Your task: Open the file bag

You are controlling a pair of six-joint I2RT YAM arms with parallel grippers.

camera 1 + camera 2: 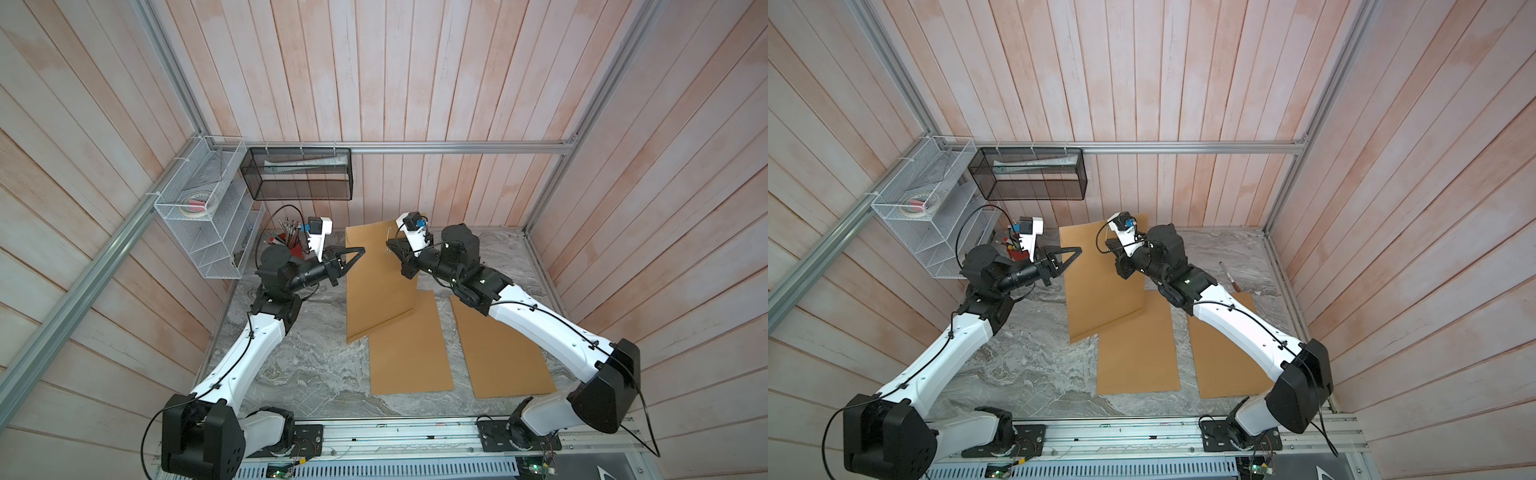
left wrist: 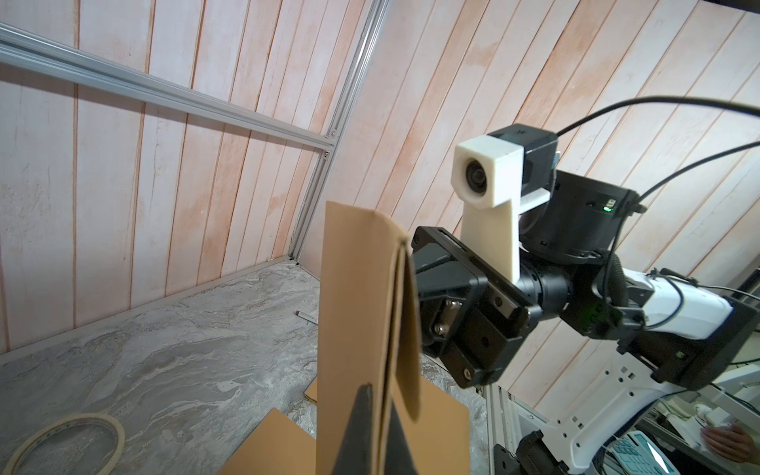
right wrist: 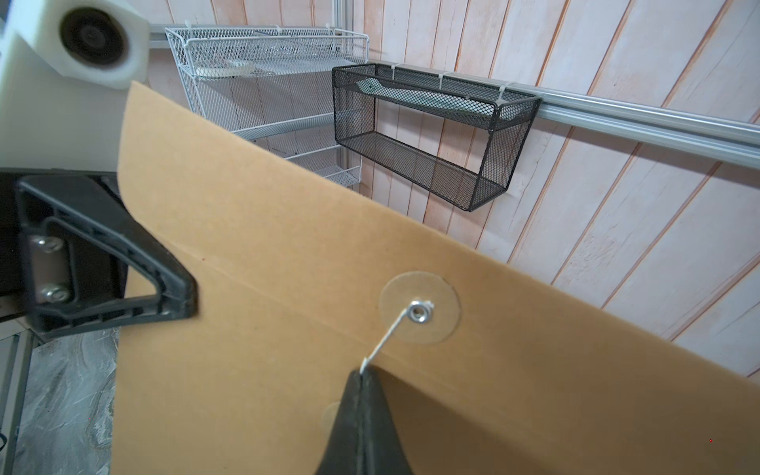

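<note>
1. The file bag (image 1: 376,274) stands nearly upright over the middle of the bench (image 1: 299,365), toward 12 o'clock in both top views. It is held between my two arms. I cannot tell whether its lower edge rests on the bench.
2. My left fingers (image 1: 360,251) are clamped on the bag's 9 o'clock edge. In the left wrist view the two dark tips sit one on each face of the brown card.
3. My right fingers (image 3: 362,407) are up at the bag's 1 o'clock corner, pinched tight on the white string (image 3: 386,337). The string runs taut from the metal eyelet in the clear round disc (image 3: 419,314) on the flap down to the tips. A second disc lower on the bag is partly hidden behind those tips.
4. In the left wrist view the flap (image 2: 409,329) hangs a little away from the bag's body.
5. A spare bag (image 1: 409,353) lies flat on the bench at 5 o'clock from the held one, and its far corner is overlapped by the held bag. Another spare bag (image 1: 505,361) lies flat at 4 o'clock, partly under my right arm.
6. A marker (image 1: 1228,275) lies at 3 o'clock, near the right wall.
7. A black mesh basket (image 1: 301,174) hangs on the back wall at 11 o'clock, and a white wire rack (image 1: 203,212) hangs at 10 o'clock.
</note>
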